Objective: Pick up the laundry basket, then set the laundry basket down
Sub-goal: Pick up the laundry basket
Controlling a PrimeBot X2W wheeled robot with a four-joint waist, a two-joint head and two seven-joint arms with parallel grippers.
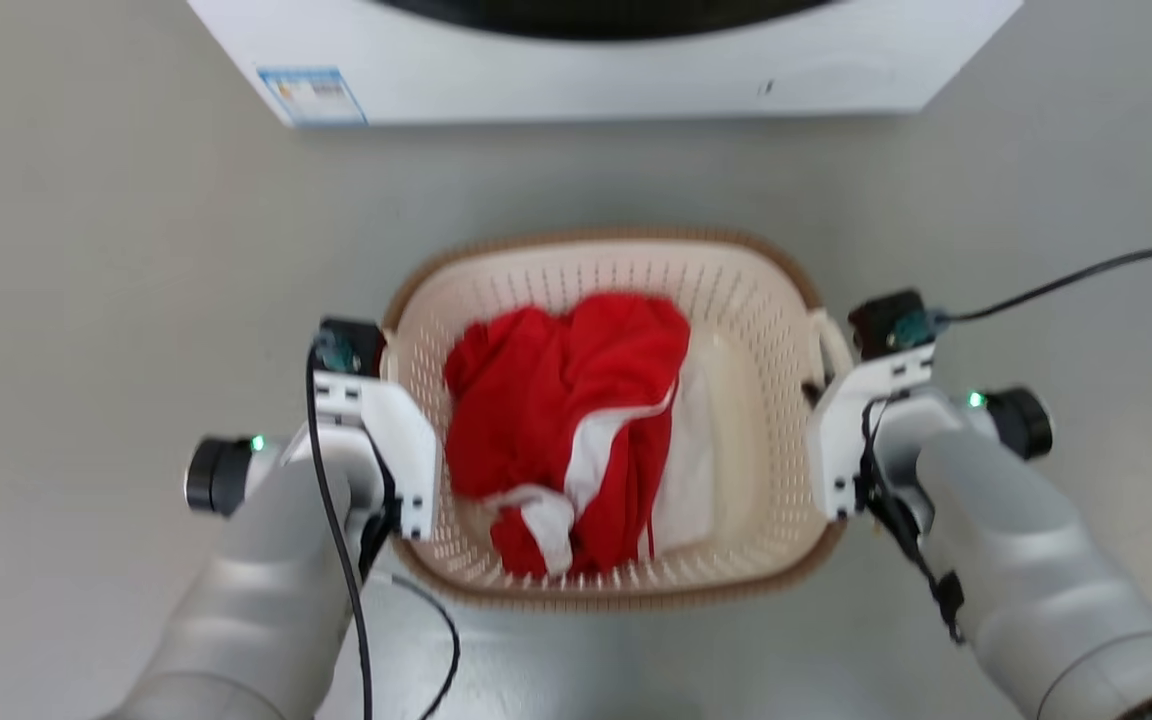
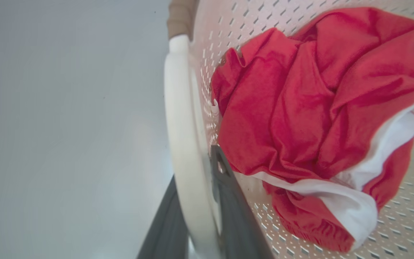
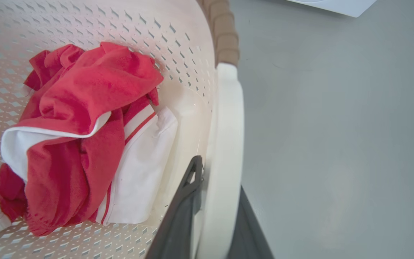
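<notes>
Left forearm (image 1: 266,570): pale grey, lower left of the head view, nearest the camera.

Label (image 1: 313,96): blue-bordered sticker at the near left corner of the white washer (image 1: 636,80). Its print is too small to read.

Left gripper (image 2: 194,169): dark fingers clenched on the left handle (image 2: 180,118), a white loop. One finger lies outside the loop, the other inside against the perforated wall.

Basket (image 1: 596,242): cream, perforated, with a brown woven-look rim. It is held between the two grippers, in front of the washer and apart from it, over grey floor (image 1: 86,300). Whether it sits on the floor or hangs clear cannot be told.

Clothes (image 1: 566,420): red and white, crumpled, lying in the basket's left and middle, with bare bottom showing to their right.

Right handle (image 3: 228,118): white loop below the brown rim.

Right gripper (image 3: 218,176): clenched on the right handle, one finger inside the basket wall and one outside.

Right forearm (image 1: 1026,570): pale grey, lower right of the head view.

Cable (image 1: 1066,280): black, running from the right wrist to the right edge.
</notes>
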